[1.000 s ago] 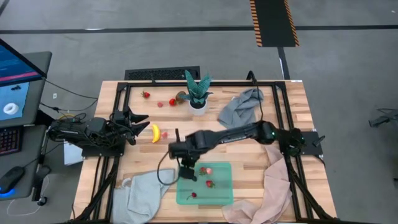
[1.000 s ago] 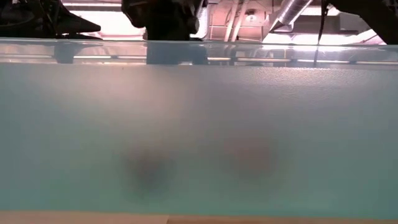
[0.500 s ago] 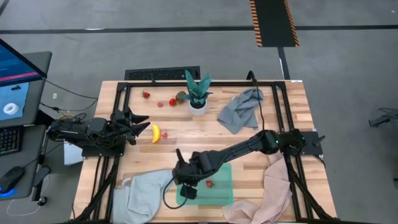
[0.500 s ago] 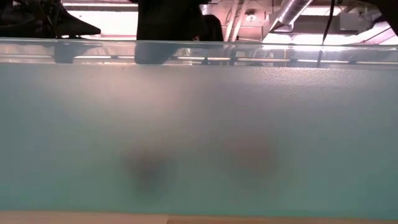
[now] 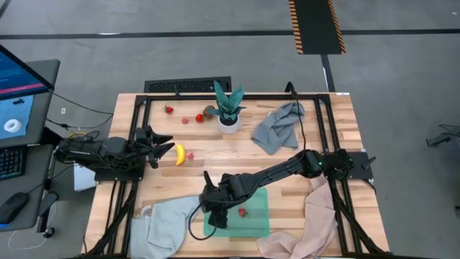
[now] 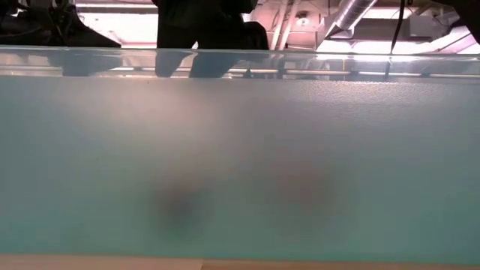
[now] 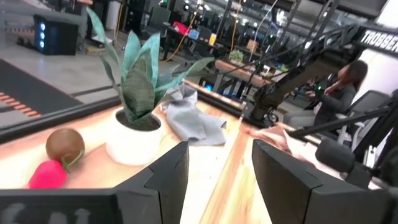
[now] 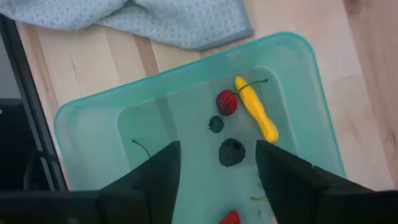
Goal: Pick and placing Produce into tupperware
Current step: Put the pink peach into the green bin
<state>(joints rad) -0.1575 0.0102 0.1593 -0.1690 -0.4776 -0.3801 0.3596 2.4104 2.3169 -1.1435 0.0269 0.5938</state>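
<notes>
High view: right hand (image 5: 215,214) over tupperware (image 5: 257,216)

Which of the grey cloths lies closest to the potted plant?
The crumpled grey cloth at the table's far side, just right of the green plant in its white pot; the pale grey-green cloth lies at the near edge.

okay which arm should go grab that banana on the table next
The left. Its gripper is open just beside the banana near the table's left edge. The right gripper is open over the container, farther from the banana.
</notes>
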